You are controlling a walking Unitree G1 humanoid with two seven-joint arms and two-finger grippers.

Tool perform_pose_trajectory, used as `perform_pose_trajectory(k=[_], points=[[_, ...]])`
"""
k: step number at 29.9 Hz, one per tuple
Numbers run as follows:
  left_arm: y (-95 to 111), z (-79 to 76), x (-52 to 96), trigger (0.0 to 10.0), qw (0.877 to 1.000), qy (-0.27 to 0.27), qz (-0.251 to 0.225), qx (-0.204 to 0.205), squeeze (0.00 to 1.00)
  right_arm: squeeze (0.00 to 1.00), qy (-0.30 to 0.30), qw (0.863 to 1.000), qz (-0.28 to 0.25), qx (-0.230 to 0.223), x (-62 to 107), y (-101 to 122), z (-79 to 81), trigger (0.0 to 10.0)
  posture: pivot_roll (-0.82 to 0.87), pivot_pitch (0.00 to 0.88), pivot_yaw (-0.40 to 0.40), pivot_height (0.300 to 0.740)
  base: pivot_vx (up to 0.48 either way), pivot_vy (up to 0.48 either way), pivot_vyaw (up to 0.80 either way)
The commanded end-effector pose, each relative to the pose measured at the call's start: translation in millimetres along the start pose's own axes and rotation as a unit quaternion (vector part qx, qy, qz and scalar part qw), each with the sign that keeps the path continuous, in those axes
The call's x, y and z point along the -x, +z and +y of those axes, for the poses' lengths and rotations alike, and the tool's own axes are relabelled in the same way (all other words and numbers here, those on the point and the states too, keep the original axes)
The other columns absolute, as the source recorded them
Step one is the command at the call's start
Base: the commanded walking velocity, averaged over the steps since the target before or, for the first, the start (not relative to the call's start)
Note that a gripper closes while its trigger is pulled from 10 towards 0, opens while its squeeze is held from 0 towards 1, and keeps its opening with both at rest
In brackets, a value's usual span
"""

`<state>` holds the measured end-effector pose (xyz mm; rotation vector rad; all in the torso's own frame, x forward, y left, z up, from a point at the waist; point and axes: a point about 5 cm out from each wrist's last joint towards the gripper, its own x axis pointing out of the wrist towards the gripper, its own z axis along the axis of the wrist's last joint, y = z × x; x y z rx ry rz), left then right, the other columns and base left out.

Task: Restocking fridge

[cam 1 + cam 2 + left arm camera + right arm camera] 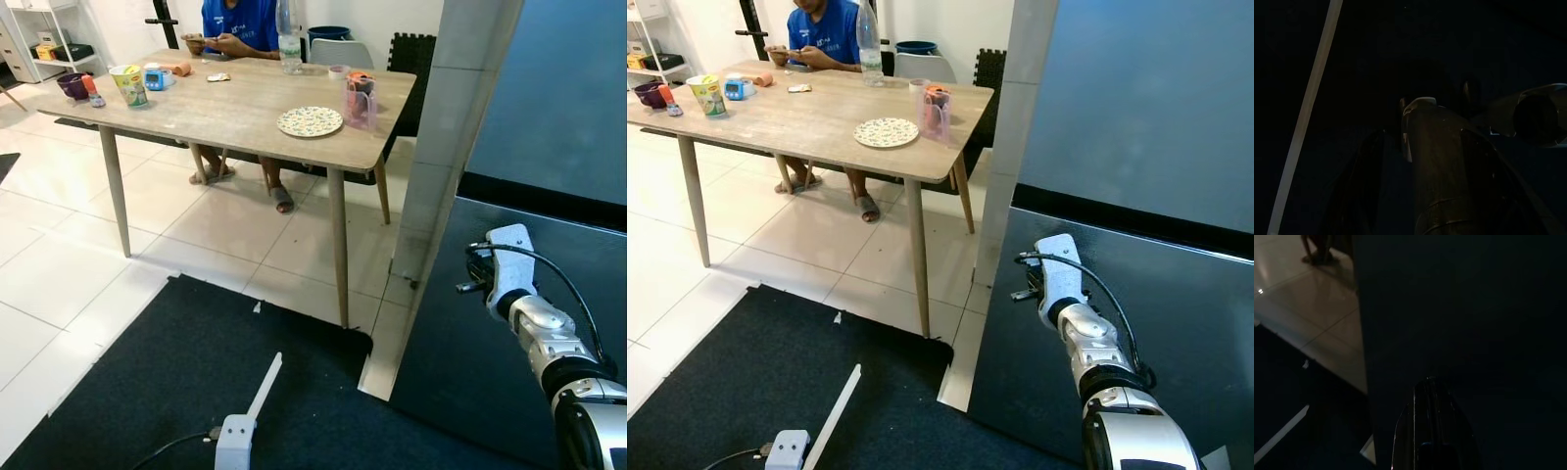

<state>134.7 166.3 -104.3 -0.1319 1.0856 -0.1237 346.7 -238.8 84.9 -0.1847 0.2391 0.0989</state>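
Reaching forward, the right arm (1087,333) stretches toward the dark lower door of the fridge (1136,284), its white wrist housing close against the door face near the door's left edge. The right tool (1432,431) appears in the right wrist view as a dark shape pointed at the dark door panel, but whether its fingers are apart or together cannot be told. The fridge's upper door (1156,98) is blue-grey, parted from the lower one by a black band, and both doors are closed.

The left tool (1422,147) hangs low in shade over a black mat (176,372); the left wrist view is very dark and its fingers' state cannot be told. A white strip (265,387) lies on the mat beside a small white housing (233,441).

Beyond the mat, on pale floor tiles, stands a wooden surface (225,108). Near its right edge sit a patterned plate (310,121) and a clear pitcher (360,101) with an orange lid, just beside each other. A tall clear bottle (289,39) stands at the far edge. At the left end are a yellow-green cup (129,85), a small blue item (154,76) and a purple bowl (72,85). A person in a blue shirt (238,24) sits at the far side, hands together over the surface.
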Motion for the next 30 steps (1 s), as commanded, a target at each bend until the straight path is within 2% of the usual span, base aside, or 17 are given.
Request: perform_pose_trajectory(k=[1,4,5,6,7,10,11,12,13,14,15,17,18,20,22,30], points=[[-9.0,-0.7,1.2,10.0,1.0,-0.003,0.014,0.009,0.0,0.0,-0.037,0.999,-0.035,-0.011,-2.6,16.5,-10.1,10.0,-0.02,0.0,-0.002,0.74,0.0,0.0,0.0],[-9.2,-0.6,1.3,10.0,1.0,-0.003,0.014,0.01,0.0,0.0,-0.023,0.999,-0.023,-0.009,-2.6,11.1,-4.9,10.0,-0.02,0.0,-0.002,0.74,0.0,0.0,0.0],[-9.3,-0.5,1.3,10.0,1.0,-0.003,0.014,0.01,0.0,0.0,0.007,1.0,-0.004,-0.005,-2.4,4.1,2.5,10.0,-0.02,0.0,-0.004,0.74,0.0,0.0,0.0],[-9.3,-0.5,1.3,10.0,1.0,-0.003,0.014,0.01,0.0,0.0,0.007,1.0,-0.004,-0.005,-2.4,4.1,2.5,10.0,-0.02,0.0,-0.004,0.74,0.0,0.0,0.0],[-9.5,-0.5,1.4,10.0,1.0,-0.003,0.014,0.011,0.0,0.0,0.053,0.998,0.017,-0.001,-1.2,-5.3,13.5,10.0,-0.02,0.0,-0.004,0.74,0.0,0.0,0.0],[-9.6,-0.5,1.4,10.0,1.0,-0.003,0.014,0.011,0.0,0.0,0.085,0.996,0.031,0.001,0.1,-11.7,21.1,10.0,-0.02,0.0,-0.004,0.74,0.0,0.0,0.0],[-9.7,-0.5,1.4,10.0,1.0,-0.003,0.015,0.012,0.0,0.0,0.138,0.989,0.051,0.01,3.5,-22.0,32.7,10.0,-0.02,0.0,-0.004,0.74,0.0,0.0,0.0],[-9.7,-0.5,1.4,10.0,1.0,-0.003,0.015,0.012,0.0,0.0,0.138,0.989,0.051,0.01,3.5,-22.0,32.7,10.0,-0.02,0.0,-0.004,0.74,0.0,0.0,0.0],[-9.7,-0.6,1.4,10.0,1.0,-0.004,0.015,0.012,0.0,0.0,0.189,0.979,0.075,0.017,10.6,-38.1,45.6,10.0,-0.02,0.0,-0.004,0.74,0.0,0.0,0.0],[-9.7,-0.6,1.4,10.0,1.0,-0.004,0.015,0.012,0.0,0.0,0.189,0.979,0.075,0.017,10.6,-38.1,45.6,10.0,-0.02,0.0,-0.004,0.74,0.0,0.0,0.0],[-9.7,-0.7,1.4,10.0,1.0,-0.004,0.015,0.013,0.0,0.0,0.231,0.966,0.114,0.017,22.6,-61.9,58.9,10.0,-0.02,0.0,-0.004,0.74,0.0,0.0,0.0],[-9.7,-0.5,1.4,10.0,1.0,-0.004,0.015,0.014,0.0,0.0,0.221,0.964,0.148,0.02,30.5,-78.7,61.0,10.0,-0.02,0.0,-0.005,0.74,0.0,0.0,0.0],[-9.7,-0.5,1.4,10.0,1.0,-0.004,0.015,0.014,0.0,0.0,0.221,0.964,0.148,0.02,30.5,-78.7,61.0,10.0,-0.02,0.0,-0.005,0.74,0.0,0.0,0.0],[-9.8,-0.2,1.5,10.0,1.0,-0.004,0.015,0.013,0.0,0.0,0.196,0.964,0.177,0.024,37.2,-92.2,59.5,10.0,-0.02,0.0,-0.005,0.74,0.0,0.0,0.0],[-10.0,1.6,2.0,10.0,1.0,-0.002,0.016,0.009,0.0,0.0,0.137,0.963,0.232,0.004,53.8,-118.9,53.2,10.0,-0.02,0.0,0.001,0.74,0.0,0.0,0.28],[-9.9,3.9,2.5,10.0,1.0,0.004,0.017,0.002,0.0,0.0,0.096,0.954,0.285,-0.016,76.3,-146.7,51.4,10.0,-0.02,0.0,0.009,0.74,0.0,0.0,0.76]])
